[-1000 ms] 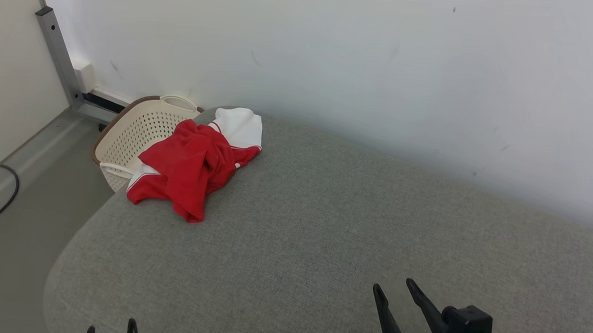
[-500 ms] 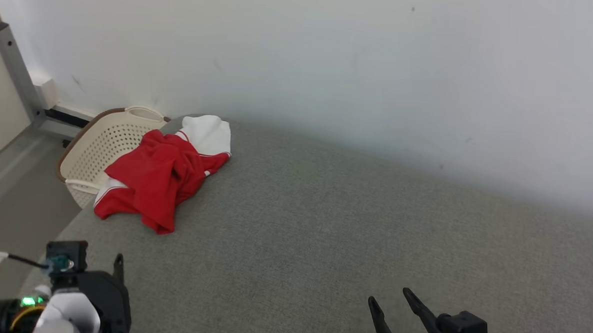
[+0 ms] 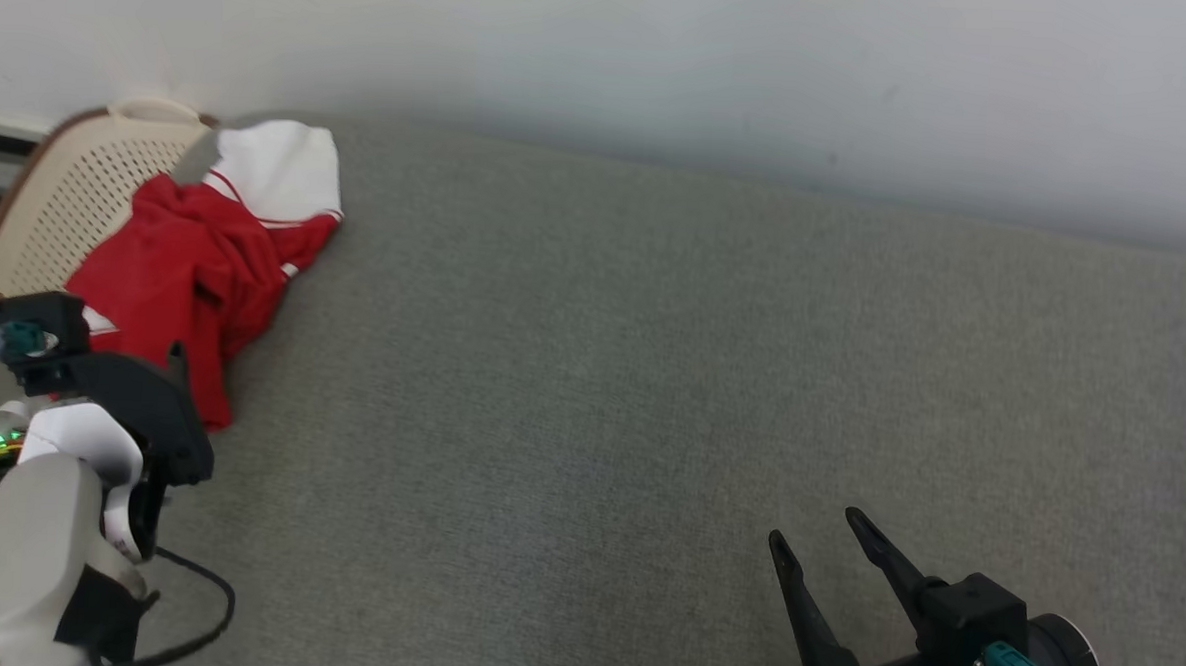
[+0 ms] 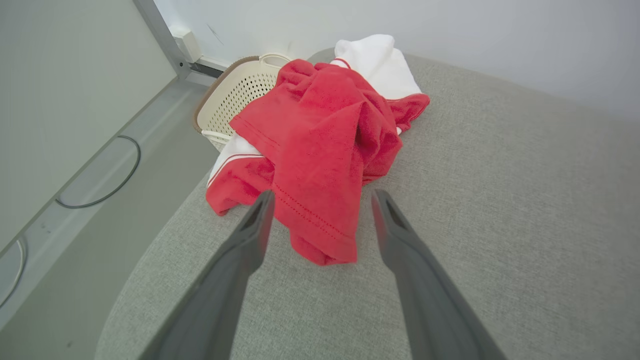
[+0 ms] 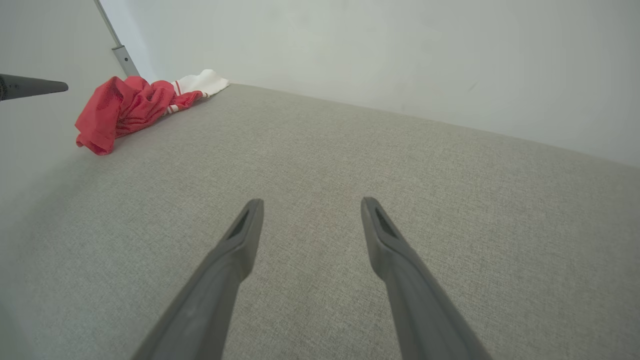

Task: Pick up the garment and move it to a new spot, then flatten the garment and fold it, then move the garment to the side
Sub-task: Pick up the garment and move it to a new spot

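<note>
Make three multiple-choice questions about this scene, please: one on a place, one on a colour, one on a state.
1. Where does the garment lie?
A. inside the basket
B. on the grey cushion, at its corner next to the basket
C. at the cushion's middle

2. Which colours does the garment have?
A. blue and white
B. all black
C. red and white

3. How is the left gripper?
A. open, gripping nothing
B. shut on the garment
C. shut, empty

Answers: 1 B, it lies on the corner by the basket; 2 C, red cloth with white parts; 3 A, its fingers stand apart before the garment.
</note>
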